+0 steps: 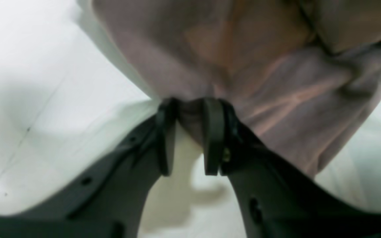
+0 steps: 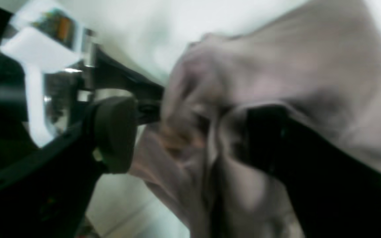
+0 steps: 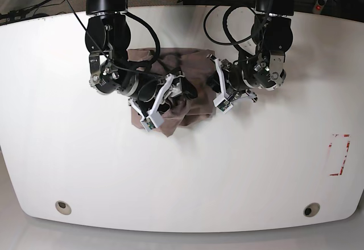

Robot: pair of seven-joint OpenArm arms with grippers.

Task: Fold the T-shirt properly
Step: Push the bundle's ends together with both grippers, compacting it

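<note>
T-shirt (image 3: 179, 85) bunched on the white table (image 3: 68, 147), toward its far middle, both arms on it.

Mauve-brown shirt is crumpled, not flat: a darker upper part lies toward the far edge, a lumpy fold hangs toward the near side, between the two arms. Left gripper (image 1: 190, 138) pinches a gathered tuck of the cloth between its two dark pads (image 1: 214, 135), jaws nearly together, fabric fanning out above them over the white surface. Right gripper (image 2: 190, 132) has its jaws spread wide with a bunch of shirt sitting between them; cloth drapes over the far finger (image 2: 266, 138), near pad stands just beside the bunch; view is blurred, so contact there is unclear. Red dashed marking (image 3: 339, 155) sits well apart near the table's edge.
</note>
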